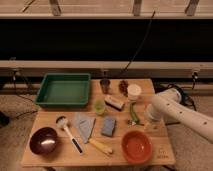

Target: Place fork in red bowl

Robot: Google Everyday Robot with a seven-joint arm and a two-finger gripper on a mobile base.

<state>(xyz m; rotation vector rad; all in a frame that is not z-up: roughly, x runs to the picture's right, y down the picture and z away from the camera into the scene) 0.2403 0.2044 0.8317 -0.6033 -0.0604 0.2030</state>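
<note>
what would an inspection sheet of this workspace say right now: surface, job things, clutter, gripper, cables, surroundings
surface: wooden table, crowded with small items
job's things: red bowl upright at the front right; what looks like the fork on the table behind the bowl, by the gripper
clutter: green tray back left, maroon bowl front left, brush, grey cloth, blue sponge, yellow-handled tool, white cup
grippers: gripper at the end of the white arm, over the table's right side, just behind the red bowl
cables: dark cable rising behind the table
surroundings: horizontal rail under a dark wall; carpeted floor
</note>
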